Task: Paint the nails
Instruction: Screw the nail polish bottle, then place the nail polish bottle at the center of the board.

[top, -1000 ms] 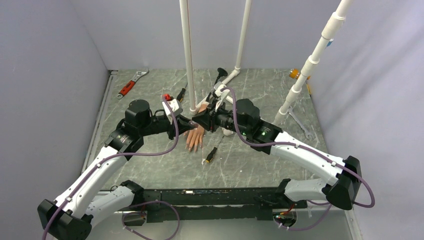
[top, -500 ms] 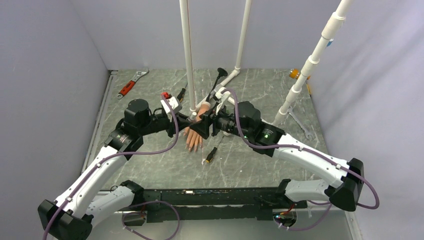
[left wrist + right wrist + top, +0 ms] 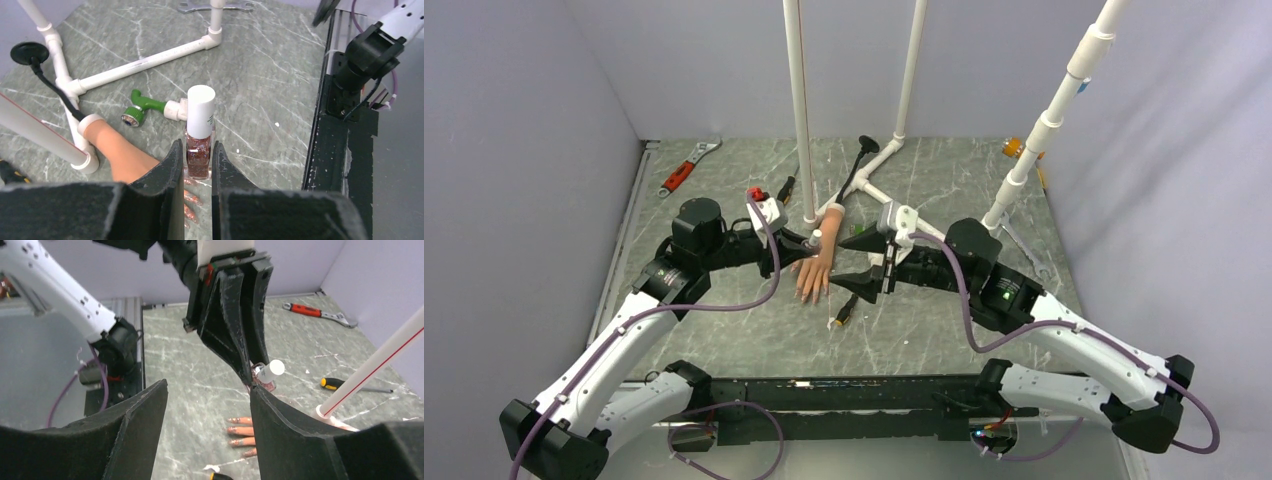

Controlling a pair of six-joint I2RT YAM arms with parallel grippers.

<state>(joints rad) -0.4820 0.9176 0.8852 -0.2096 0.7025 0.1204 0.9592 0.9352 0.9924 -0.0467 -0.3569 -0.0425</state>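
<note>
Your right gripper [image 3: 207,390] has just sprung open and drawn back, empty; your left gripper [image 3: 196,145] stays clamped on the polish bottle [image 3: 198,159], white cap [image 3: 201,107] still on; the nails [image 3: 232,430] lie just beneath it on the mannequin hand [image 3: 816,268]; painting probably waits on uncapping.

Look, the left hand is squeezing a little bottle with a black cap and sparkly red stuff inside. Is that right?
Not quite. The cap is white, not black, and the left wrist view shows it clearly. The rest is right: the left hand is squeezing a little bottle with sparkly red stuff inside.
</note>
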